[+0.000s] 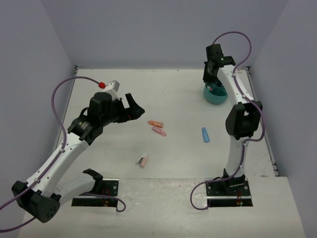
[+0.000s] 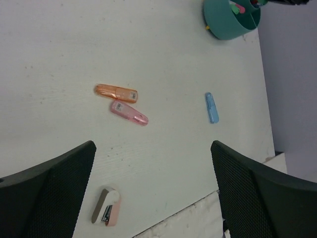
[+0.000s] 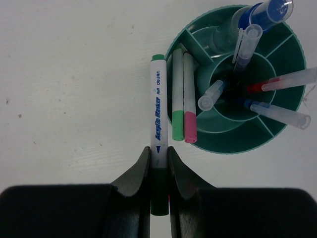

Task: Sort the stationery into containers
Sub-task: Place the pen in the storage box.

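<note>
My right gripper [image 3: 159, 157] is shut on a green acrylic marker [image 3: 158, 111] and holds it just left of the teal organizer [image 3: 233, 144], above the table. The organizer [image 1: 216, 95] holds green and pink markers [image 3: 183, 99], several pens and a blue-capped bottle [image 3: 262, 14]. My left gripper [image 2: 153, 168] is open and empty above the table. An orange highlighter [image 2: 116, 92], a pink highlighter [image 2: 129, 113] and a light-blue highlighter [image 2: 212, 107] lie on the table beyond it. A small pink and white stapler lies near its left finger.
The table's front edge [image 2: 188, 218] runs below the left gripper. Grey walls enclose the table on three sides. In the top view the orange highlighter [image 1: 156, 123], pink highlighter [image 1: 159, 131], blue highlighter [image 1: 205, 134] and stapler lie mid-table.
</note>
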You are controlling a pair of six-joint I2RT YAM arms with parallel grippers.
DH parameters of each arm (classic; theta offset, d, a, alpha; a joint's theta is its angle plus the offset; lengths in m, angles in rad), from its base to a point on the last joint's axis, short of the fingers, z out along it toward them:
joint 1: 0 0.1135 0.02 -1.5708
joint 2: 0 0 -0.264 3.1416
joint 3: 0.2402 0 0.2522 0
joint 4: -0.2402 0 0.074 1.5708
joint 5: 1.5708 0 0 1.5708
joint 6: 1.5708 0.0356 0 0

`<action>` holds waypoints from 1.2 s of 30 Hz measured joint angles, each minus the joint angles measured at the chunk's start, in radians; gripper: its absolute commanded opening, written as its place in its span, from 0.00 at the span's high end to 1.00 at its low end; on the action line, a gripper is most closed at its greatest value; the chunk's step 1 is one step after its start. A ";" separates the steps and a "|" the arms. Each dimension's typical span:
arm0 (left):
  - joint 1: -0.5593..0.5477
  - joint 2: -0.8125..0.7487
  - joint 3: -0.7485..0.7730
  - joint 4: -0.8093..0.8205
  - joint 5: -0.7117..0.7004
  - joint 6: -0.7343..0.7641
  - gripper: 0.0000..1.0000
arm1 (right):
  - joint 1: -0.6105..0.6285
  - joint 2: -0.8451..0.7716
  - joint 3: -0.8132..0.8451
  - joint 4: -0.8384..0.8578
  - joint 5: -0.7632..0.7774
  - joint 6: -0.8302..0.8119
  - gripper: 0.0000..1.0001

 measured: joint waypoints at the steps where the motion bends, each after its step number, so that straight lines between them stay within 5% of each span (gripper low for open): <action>1: 0.000 -0.016 -0.006 -0.005 0.012 0.014 0.00 | -0.004 0.018 0.024 -0.025 0.000 -0.005 1.00; 17: 0.000 -0.118 -0.132 -0.057 0.074 0.163 0.00 | -0.031 0.085 0.108 -0.117 0.034 -0.034 0.99; 23: 0.000 -0.131 -0.134 -0.069 0.074 0.179 0.00 | -0.031 0.115 0.108 -0.123 0.034 -0.039 0.64; 27: 0.000 -0.138 -0.136 -0.070 0.074 0.183 0.00 | -0.031 0.119 0.108 -0.127 0.034 -0.045 0.52; 36: 0.000 -0.138 -0.171 -0.069 0.072 0.197 0.00 | -0.028 0.108 0.116 -0.140 0.019 -0.047 0.51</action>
